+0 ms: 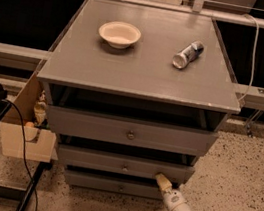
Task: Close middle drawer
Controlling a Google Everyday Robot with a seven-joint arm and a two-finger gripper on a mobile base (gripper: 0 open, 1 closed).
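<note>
Single camera: high, near front, facing down on cabinet (144, 64) (pincer (162, 181) lower right).
</note>
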